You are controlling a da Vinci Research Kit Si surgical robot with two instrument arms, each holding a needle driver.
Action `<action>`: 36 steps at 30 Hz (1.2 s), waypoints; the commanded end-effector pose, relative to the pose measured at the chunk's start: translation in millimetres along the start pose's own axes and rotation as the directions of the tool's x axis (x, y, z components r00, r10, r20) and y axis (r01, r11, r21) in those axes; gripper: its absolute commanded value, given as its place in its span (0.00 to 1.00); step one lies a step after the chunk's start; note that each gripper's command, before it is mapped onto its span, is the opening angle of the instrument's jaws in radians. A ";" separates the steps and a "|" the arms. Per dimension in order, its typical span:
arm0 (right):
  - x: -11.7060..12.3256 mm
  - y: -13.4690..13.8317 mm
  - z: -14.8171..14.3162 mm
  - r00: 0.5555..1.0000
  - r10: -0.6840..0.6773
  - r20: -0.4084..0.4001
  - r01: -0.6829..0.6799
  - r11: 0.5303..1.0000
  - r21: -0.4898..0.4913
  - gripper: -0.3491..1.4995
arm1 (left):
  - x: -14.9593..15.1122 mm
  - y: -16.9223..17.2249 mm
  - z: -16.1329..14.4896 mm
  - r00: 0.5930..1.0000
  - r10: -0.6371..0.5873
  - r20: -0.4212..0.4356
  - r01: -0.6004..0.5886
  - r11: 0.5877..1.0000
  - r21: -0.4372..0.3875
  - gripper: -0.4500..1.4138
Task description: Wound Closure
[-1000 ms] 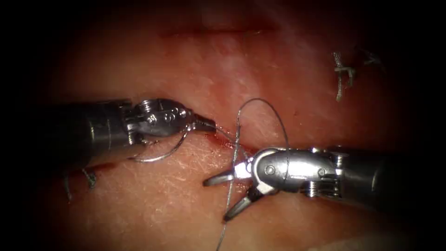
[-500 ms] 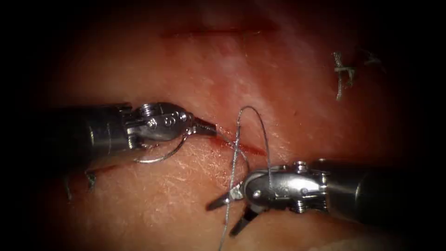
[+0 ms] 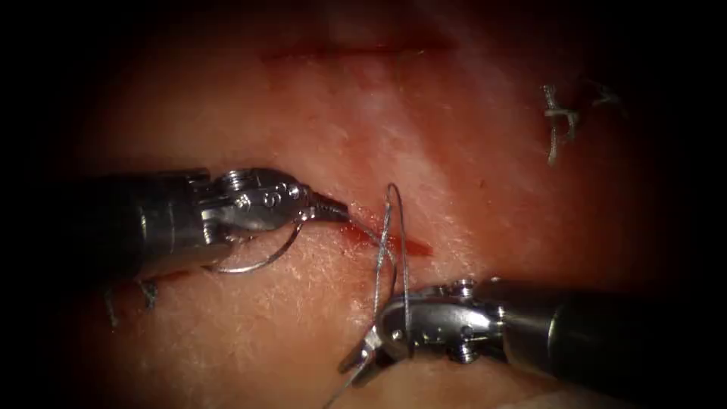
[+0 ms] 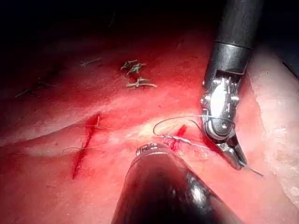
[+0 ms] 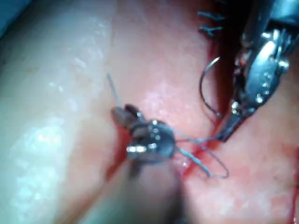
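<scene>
Holding: the left claw is closed on the thread right at the cut, with the needle hanging from its jaws as a free arc below and behind the tip, out of the tissue; the grip point along the curve is hard to tell.
Right claw: narrower than a second ago, when its jaws stood wide apart; whether anything is between them, I cannot tell.
Shift: the right claw has gone down and slightly leftward, away from the cut, while the left claw has barely moved.
Loop: the thread loop over the right claw's wrist, broad and round before, is now drawn into a tall, narrow shape rising just above that claw.
Tail: a strand runs from the cut past the right claw's tips.
</scene>
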 end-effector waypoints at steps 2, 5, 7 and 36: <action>-0.1 0.8 0.2 1.000 0.000 -0.004 0.000 1.000 0.003 0.00 | 0.1 -0.3 0.7 1.000 0.002 -0.001 -0.002 1.000 -0.001 0.00; -0.1 0.9 -0.4 1.000 0.012 -0.009 -0.012 1.000 -0.005 0.00 | 0.0 -0.3 0.6 1.000 0.003 -0.001 -0.003 1.000 -0.002 0.00; 0.1 0.9 -0.8 1.000 0.020 -0.007 -0.020 1.000 -0.018 0.00 | -0.1 -0.3 0.5 1.000 0.004 -0.002 -0.004 1.000 -0.002 0.00; 1.2 0.1 -13.5 0.953 0.087 -0.291 -0.185 0.926 -0.328 0.00 | -2.7 5.1 -1.5 1.000 0.015 0.003 -0.015 1.000 -0.018 0.00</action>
